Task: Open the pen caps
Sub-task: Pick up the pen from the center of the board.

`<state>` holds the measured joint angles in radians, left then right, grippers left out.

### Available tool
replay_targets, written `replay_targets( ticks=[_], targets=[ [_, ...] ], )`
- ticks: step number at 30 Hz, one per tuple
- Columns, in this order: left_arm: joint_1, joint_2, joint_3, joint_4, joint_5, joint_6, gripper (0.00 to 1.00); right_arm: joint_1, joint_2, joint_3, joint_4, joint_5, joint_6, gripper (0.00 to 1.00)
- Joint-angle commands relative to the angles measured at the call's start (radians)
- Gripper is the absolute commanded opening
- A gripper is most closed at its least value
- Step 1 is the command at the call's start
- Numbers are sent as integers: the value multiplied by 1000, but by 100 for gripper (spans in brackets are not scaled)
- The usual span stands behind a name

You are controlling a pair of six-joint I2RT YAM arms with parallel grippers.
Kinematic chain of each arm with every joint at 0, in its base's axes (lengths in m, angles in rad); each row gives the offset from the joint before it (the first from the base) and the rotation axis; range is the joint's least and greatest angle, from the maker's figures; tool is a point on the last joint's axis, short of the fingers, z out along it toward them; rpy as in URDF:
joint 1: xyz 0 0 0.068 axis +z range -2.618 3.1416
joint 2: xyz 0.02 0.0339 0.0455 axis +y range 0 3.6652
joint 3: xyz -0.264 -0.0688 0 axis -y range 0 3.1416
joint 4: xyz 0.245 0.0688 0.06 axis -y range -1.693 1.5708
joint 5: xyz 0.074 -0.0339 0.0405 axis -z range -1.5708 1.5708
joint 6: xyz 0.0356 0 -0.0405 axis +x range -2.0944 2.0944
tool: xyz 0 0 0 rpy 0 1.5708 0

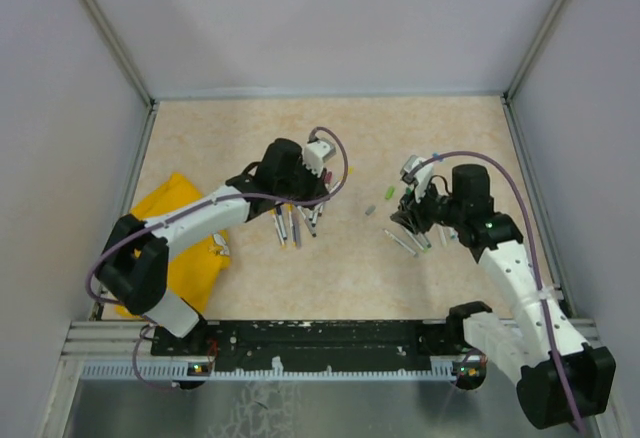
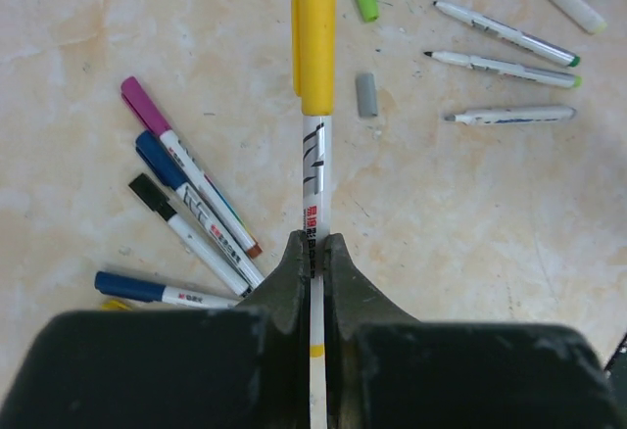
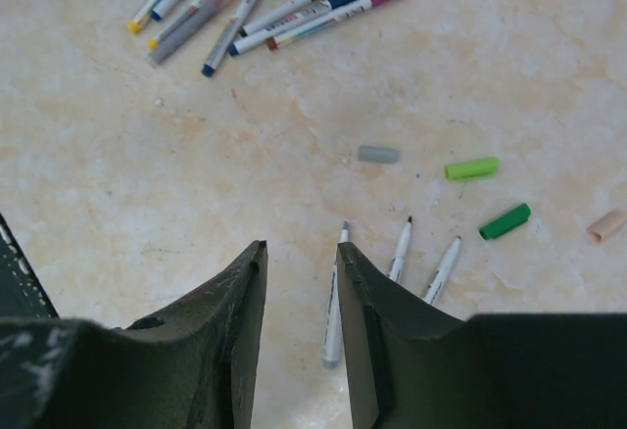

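Observation:
My left gripper (image 2: 313,245) is shut on the white barrel of a pen (image 2: 314,169). Its yellow cap (image 2: 315,47) is on and points away from me, above the table. To its left lie several capped pens (image 2: 191,194) with purple, blue and black caps. My right gripper (image 3: 299,251) stands open over bare table with nothing between its fingers. An uncapped pen (image 3: 333,316) lies just under its right finger, with two more uncapped pens (image 3: 400,253) beside it. Loose caps lie ahead: grey (image 3: 378,154), light green (image 3: 471,167) and dark green (image 3: 505,221).
A yellow cloth (image 1: 185,248) lies at the left under the left arm. Grey walls enclose the table on three sides. A black rail (image 1: 320,333) runs along the near edge. A pale tan piece (image 3: 607,225) lies at the right wrist view's right edge.

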<state>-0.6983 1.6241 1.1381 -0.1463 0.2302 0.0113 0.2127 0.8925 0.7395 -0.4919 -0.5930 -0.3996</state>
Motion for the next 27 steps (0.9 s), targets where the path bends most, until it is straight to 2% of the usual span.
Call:
replay_targets(
  ticks=[1, 7, 14, 27],
  targets=[
    [5, -139, -136, 202, 42, -130, 0, -10, -3, 82, 87, -167, 51, 35],
    [5, -301, -358, 409, 53, -249, 0, -10, 5, 52, 236, -327, 215, 34],
    [3, -397, -534, 612, 72, -379, 0, -10, -30, -85, 389, -415, 272, 37],
    [-56, -484, -751, 956, -8, -551, 0, -9, 32, -200, 774, -441, 624, 38]
  ],
)
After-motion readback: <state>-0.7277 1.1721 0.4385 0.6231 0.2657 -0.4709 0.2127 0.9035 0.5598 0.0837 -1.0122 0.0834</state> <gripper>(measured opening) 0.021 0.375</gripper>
